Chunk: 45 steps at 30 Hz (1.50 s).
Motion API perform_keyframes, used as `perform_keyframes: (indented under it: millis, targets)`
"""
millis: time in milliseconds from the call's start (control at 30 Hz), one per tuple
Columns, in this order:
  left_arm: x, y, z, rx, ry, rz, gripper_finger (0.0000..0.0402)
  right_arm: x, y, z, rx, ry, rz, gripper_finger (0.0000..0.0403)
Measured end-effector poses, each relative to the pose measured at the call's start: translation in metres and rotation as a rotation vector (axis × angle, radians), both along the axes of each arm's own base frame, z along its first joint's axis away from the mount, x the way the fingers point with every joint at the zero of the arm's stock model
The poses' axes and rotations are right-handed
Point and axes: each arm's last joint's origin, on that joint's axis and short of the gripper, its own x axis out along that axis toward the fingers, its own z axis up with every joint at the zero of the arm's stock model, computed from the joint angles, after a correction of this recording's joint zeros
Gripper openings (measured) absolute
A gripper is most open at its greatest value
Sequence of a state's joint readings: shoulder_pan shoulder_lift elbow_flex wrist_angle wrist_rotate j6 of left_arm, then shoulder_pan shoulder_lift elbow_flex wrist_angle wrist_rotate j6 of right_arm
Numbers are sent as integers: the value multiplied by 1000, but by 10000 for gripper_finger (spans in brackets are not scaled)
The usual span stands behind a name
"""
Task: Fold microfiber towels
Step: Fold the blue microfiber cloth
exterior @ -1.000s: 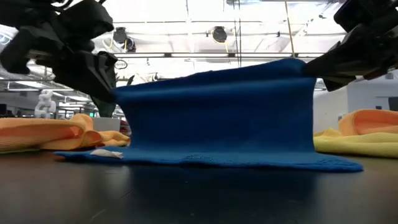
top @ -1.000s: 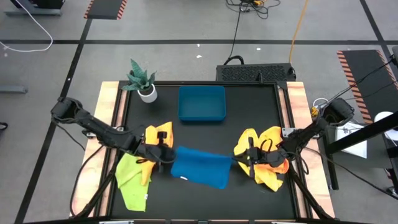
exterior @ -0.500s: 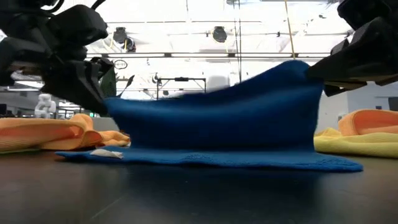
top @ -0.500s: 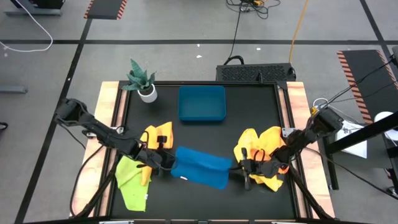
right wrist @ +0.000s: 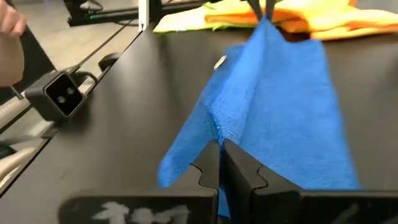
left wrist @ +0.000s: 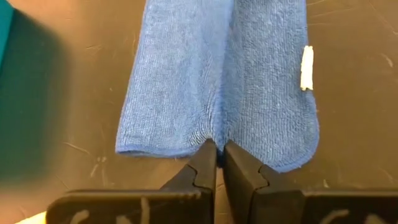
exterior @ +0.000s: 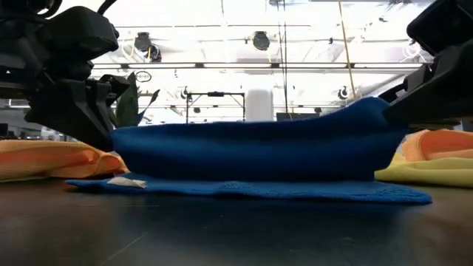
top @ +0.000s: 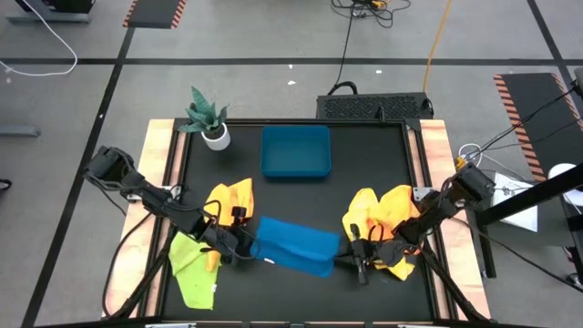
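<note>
The blue towel [top: 293, 246] is draped low over the near middle of the table [top: 364, 164], its upper layer held just above the lower one; one end is pinched by the left gripper [left wrist: 219, 160], the other by the right gripper [right wrist: 219, 163], both pairs of fingers pressed tight on cloth (only a thin fold is caught); a slipped corner or uneven lowering could skew the fold; yellow towels [top: 383, 214] lie beside.

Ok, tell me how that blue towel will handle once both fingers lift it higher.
Probably floppy: the blue towel sags between the left gripper and right gripper. Likely light, since each pinches only an edge. Its fuzzy weave looks grippy, so it likely won't slip.
</note>
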<state>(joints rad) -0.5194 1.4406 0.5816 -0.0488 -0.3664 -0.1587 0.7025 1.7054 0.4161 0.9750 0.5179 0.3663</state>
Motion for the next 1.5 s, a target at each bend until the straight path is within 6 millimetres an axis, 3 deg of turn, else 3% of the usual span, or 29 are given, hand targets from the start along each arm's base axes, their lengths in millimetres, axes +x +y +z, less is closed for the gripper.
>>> perform_keyframes:
  millis: [200, 567, 967, 1167, 1500]
  targets:
    - [-1, -3, 0, -28, 8, -13, 6, 10, 11, -4, 10, 22, 78, 0]
    - [-5, -15, 1, -107, 11, -57, 66, 9, 12, -6, 11, 57, 129, 7]
    - [-5, -18, 3, -105, -8, -109, 85, 8, 15, -6, 44, 83, 232, 98]
    - [3, -16, 8, -100, -91, -112, 85, 10, 11, 6, -4, 18, 169, 137]
    - [23, -2, 23, -85, -269, -145, 86, 19, -18, 23, -35, 36, -29, 141]
